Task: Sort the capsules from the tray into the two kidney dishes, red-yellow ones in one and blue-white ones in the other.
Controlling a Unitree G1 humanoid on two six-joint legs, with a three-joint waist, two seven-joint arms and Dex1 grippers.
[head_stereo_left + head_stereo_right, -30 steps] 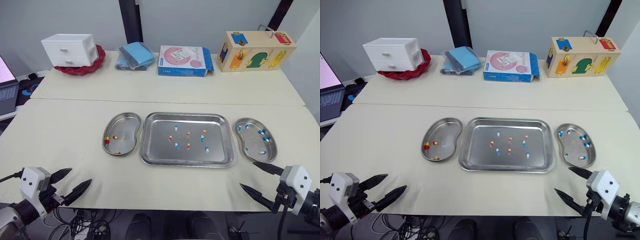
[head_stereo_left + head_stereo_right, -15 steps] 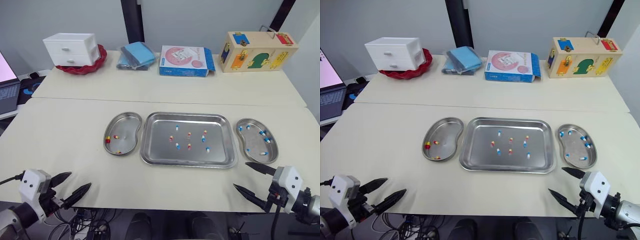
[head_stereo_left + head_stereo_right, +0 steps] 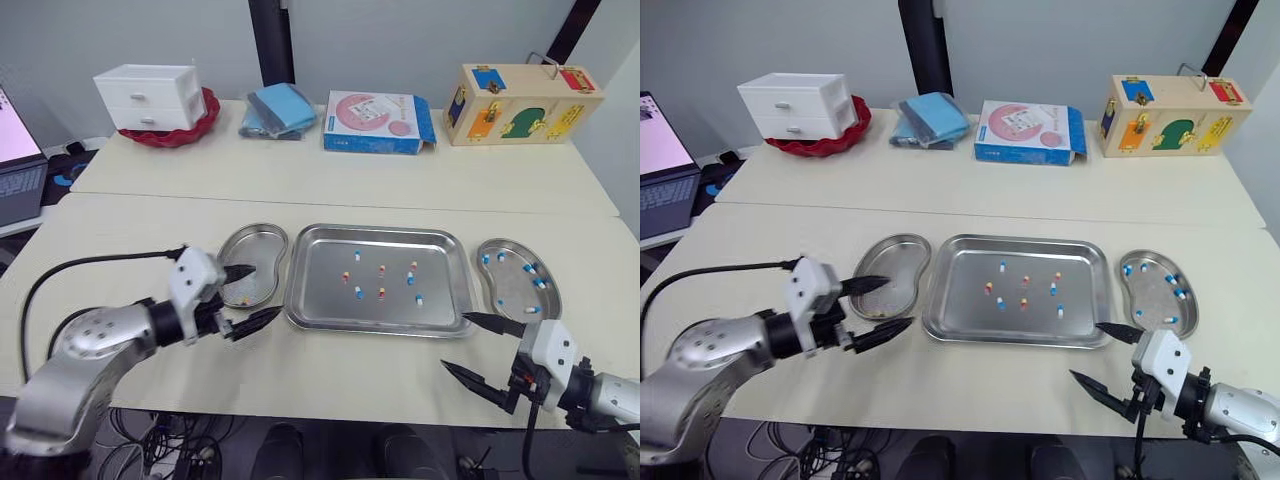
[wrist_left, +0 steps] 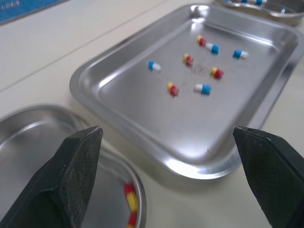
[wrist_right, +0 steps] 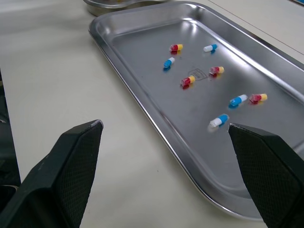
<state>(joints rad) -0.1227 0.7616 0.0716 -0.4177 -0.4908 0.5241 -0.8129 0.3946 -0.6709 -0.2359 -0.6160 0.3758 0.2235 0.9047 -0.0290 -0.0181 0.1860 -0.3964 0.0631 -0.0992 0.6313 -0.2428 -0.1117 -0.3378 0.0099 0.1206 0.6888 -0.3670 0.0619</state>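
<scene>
reaching for the next pick looks like the step in hand. sorting seems partway done: eight capsules (image 3: pixel 381 292) lie loose in the middle of the tray (image 3: pixel 330 308), four red-yellow and four blue-white. the left kidney dish (image 3: pixel 250 248) holds a few red-yellow ones and the right kidney dish (image 3: pixel 508 296) several blue-white ones.

the left gripper (image 3: pixel 264 292) hovers at the near rim of the left kidney dish, its fingers spread wide with nothing between them. the right gripper (image 3: pixel 455 342) hangs low just off the tray's near right corner, its fingers also wide apart and empty.

the next move likely calls for one arm to cross the tray rim, settle over a single capsule and narrow its fingers around it. the capsules are small and rounded on slick steel, so one could skate away. a few lie close to one of the other colour, so the pick must be clean.

the bench (image 3: pixel 120 250) is pale cream and plain. a second bench (image 3: pixel 300 178) butts against it behind, carrying a white drawer unit (image 3: pixel 147 95) in a red bowl (image 3: pixel 196 124), a folded blue cloth (image 3: pixel 280 107), a blue-and-pink box (image 3: pixel 375 122) and a wooden latch box (image 3: pixel 525 95). a laptop (image 3: pixel 15 165) sits at the far left, with a grey wall behind.
</scene>
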